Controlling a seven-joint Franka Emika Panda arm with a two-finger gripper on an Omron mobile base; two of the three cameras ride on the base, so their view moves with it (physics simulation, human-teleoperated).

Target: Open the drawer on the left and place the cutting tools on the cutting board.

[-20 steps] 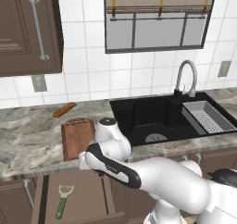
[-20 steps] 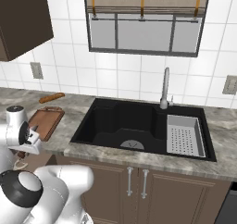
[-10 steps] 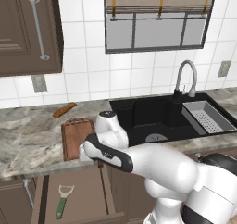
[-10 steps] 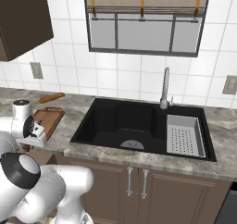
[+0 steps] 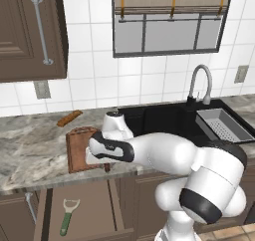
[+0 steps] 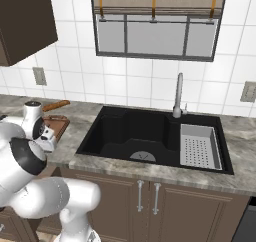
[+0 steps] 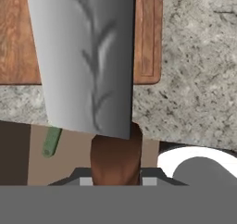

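At the near bottom of the left base view, the drawer [image 5: 84, 210] is seen pulled open beneath the surface [image 5: 30, 155], and a green-handled peeler [image 5: 68, 217] is seen lying inside it. In the hand view, the hand [image 7: 115, 179] is shown pinching the brown handle of a broad grey cleaver [image 7: 88, 56], whose flat blade is held above the cutting board [image 7: 18, 42] and its front edge; a strip of the peeler's green handle [image 7: 51, 140] is seen below in the drawer. On the grey marbled surface, the reddish-brown cutting board [image 5: 79, 150] is placed just left of the black sink [image 5: 169, 118]. Farther back, an orange-brown bread stick [image 5: 69, 118] is seen lying near the tiled wall, beyond the board.
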